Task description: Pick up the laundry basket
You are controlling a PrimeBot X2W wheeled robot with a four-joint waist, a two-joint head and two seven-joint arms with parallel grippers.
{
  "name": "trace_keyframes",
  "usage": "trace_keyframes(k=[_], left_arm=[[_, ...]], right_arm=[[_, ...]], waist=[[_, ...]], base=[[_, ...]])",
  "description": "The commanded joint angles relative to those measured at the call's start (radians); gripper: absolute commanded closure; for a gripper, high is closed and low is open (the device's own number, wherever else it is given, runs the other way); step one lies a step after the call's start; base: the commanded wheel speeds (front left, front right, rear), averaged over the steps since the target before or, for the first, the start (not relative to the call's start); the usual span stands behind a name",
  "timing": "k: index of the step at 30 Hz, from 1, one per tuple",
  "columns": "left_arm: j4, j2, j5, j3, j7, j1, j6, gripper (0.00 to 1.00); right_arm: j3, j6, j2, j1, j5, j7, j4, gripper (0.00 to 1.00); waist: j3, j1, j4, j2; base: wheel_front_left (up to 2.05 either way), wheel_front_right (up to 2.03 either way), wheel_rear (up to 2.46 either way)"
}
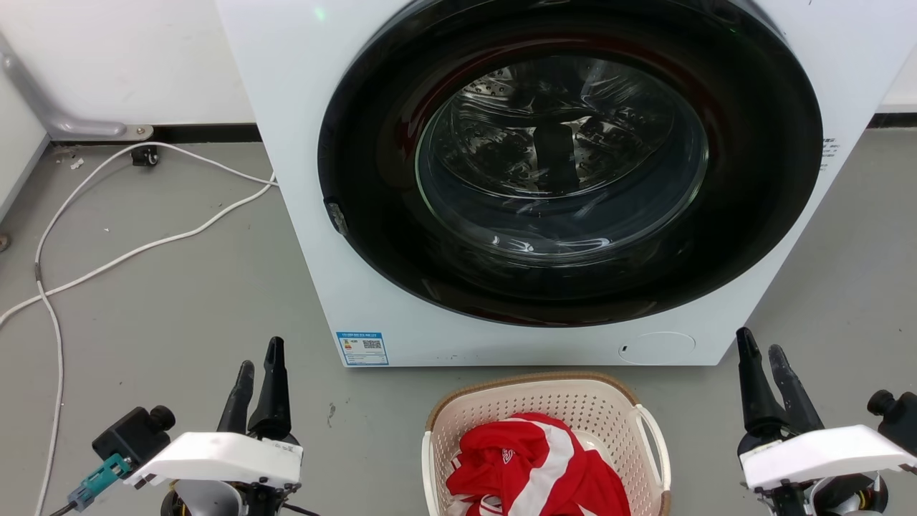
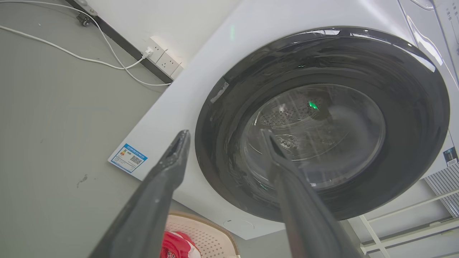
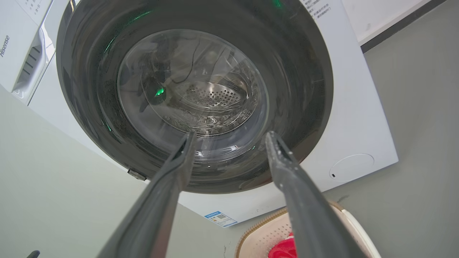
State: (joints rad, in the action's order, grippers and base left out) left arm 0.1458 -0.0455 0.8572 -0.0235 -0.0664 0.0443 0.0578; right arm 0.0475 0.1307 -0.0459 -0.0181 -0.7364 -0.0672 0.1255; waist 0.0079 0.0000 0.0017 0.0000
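While laundry basket (image 1: 573, 405) lay ungrasped | left gripper (image 1: 260, 355), right gripper (image 1: 761, 342) held flanking it, jaws parted, empty | inward reach judged due.

**Both claws open, low at either side**

The left claw (image 1: 260, 355) sits at the lower left of the head view, its two dark fingers (image 1: 272, 390) pointing up. The right claw (image 1: 760, 342) sits at the lower right, its fingers leaning slightly left. Each rises from a white wrist housing (image 1: 222, 455). In both wrist views the fingers stand spread, tips well apart.
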Motion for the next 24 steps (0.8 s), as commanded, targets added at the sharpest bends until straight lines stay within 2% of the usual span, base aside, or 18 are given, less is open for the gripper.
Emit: trace_keyframes(k=[1, 16, 24], left_arm=[[-0.021, -0.004, -0.042, 0.005, -0.013, 0.000, -0.004, 0.00], [-0.032, -0.005, -0.262, 0.035, -0.059, -0.012, -0.026, 0.00], [-0.030, -0.007, -0.347, 0.050, -0.079, -0.016, -0.032, 0.00]], right_arm=[[-0.003, 0.000, -0.003, 0.003, 0.045, -0.012, -0.019, 0.00], [0.002, 0.000, -0.004, 0.018, 0.249, -0.058, -0.049, 0.00], [-0.009, 0.000, -0.005, 0.030, 0.321, -0.078, -0.070, 0.00]], waist=[[0.000, 0.0000, 0.000, 0.0000], [0.000, 0.0000, 0.004, 0.0000], [-0.001, 0.0000, 0.004, 0.0000]], base=[[0.00, 0.00, 0.00], [0.00, 0.00, 0.00], [0.00, 0.00, 0.00]])
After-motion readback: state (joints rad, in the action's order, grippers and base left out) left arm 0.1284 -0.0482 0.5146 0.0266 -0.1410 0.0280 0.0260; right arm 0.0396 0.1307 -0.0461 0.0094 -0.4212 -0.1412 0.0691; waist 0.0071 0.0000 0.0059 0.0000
